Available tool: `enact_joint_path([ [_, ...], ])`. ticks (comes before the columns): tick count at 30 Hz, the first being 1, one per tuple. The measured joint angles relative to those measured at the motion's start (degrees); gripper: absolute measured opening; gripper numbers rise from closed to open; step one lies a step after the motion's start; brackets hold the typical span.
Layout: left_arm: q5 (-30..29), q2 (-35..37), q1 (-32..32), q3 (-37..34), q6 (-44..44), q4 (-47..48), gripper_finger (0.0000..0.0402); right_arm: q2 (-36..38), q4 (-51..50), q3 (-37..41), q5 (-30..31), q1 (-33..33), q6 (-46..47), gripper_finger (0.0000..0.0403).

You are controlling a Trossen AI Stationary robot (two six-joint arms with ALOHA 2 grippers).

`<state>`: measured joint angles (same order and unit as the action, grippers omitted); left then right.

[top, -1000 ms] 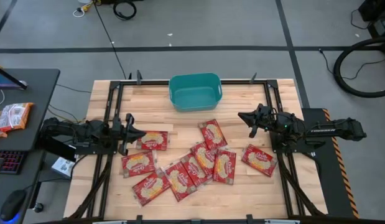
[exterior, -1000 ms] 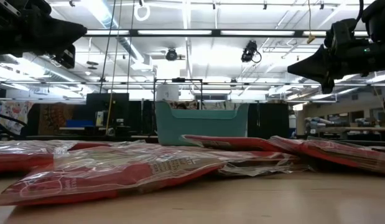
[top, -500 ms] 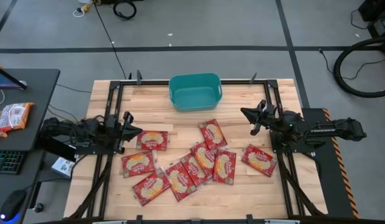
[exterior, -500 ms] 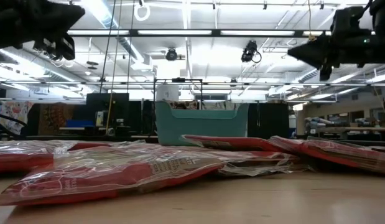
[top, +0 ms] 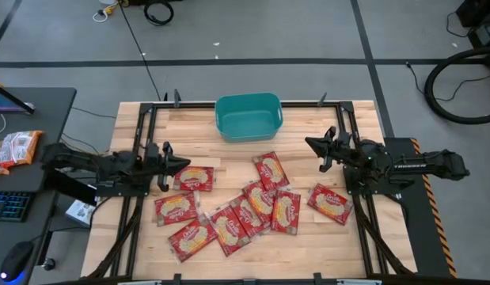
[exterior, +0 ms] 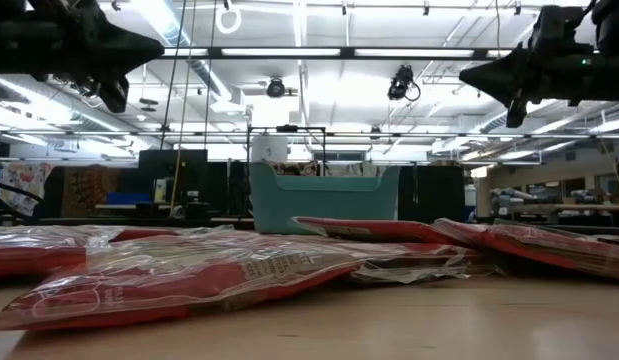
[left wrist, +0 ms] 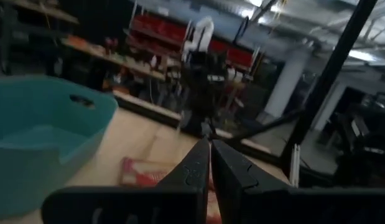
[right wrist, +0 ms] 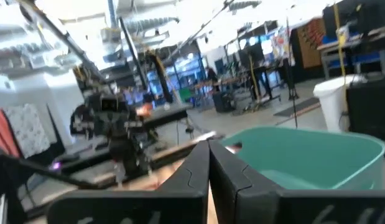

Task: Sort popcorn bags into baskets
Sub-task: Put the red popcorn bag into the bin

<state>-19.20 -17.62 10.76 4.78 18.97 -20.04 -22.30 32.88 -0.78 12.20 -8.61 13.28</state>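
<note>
Red popcorn bags [top: 260, 199] lie between left claw [top: 184, 165] and right claw [top: 310, 143]

popcorn bags [top: 245, 202] before basket [top: 248, 116], on table [top: 308, 245]

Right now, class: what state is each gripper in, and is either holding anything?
Left gripper: shut, holding nothing, raised above the table.
Right gripper: shut, holding nothing, raised above the table.
</note>
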Motion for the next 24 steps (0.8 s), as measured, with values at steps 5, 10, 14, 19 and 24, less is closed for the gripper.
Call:
enact_joint_path([
  [5,4.1,-7.4,0.0,3.6,2.6,-0.5,0.0023,-4.7,-5.3,-4.3,-0.9,-2.1,1.5,0.0007],
  [10,7.9,-16.2,0.0,8.0,3.1,0.7,0.0023,-12.3,-7.8,-11.2,-5.4,-2.2,1.5,0.0010],
  [14,9.6,-24.2,0.0,12.9,2.6,5.1,0.0023,-19.3,-13.4,-17.5,-5.8,-1.3,-1.8,0.0010],
  [19,11.4,-34.7,0.5,18.8,-0.4,10.8,0.0025,-27.5,-16.6,-22.7,-4.5,-1.1,-7.0,0.0016],
  [24,11.5,-44.8,1.2,25.1,-1.5,15.1,0.0061,-33.4,-16.3,-23.9,-4.5,-0.8,-9.1,0.0036],
])
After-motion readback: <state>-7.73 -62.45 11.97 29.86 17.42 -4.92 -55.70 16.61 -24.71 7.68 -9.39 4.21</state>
